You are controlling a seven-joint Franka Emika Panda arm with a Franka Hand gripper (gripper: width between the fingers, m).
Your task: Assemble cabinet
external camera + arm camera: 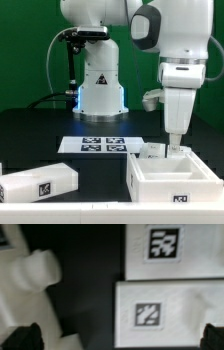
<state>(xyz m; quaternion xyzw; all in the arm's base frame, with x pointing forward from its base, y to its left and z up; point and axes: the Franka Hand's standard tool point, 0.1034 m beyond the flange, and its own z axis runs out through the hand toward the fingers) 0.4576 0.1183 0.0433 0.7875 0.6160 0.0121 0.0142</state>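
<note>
**Cabinet build: parts all loose, gripper wide open behind the tray**

Going by the exterior view, left to right. Far on that view's left, a long block (pixel 40 183) of the cabinet lies on its side on the black table (pixel 40 140), with a tag on its long front face. It sits close to the long white piece along the front. In the middle, further back, is the marker board (pixel 105 145), flat and bare.

On the right is the big tray piece (pixel 150 185), open side up with a tag on its front wall. A small white part (pixel 150 150) sits just beside its back corner, but whether they touch is too small to tell. The gripper (pixel 176 140) hangs just behind the tray's back edge.

The jaws are spread as wide as they go and hold nothing. In the wrist view both dark fingertips (pixel 24 336) sit out at the edges, with two tagged white faces (pixel 185 308) between them. It's hard to say which piece those faces belong to.

Handling guess: this is stiff, hollow plastic, so it should be light, it won't flex, and it's probably a bit slick. Pinching across one thin wall of the tray looks much safer than spanning the whole body, which looks too wide for the jaws. The long block looks best gripped across its narrow width, near the middle so it doesn't tip. Nothing looks joined yet, so the assembly is at an early stage.
</note>
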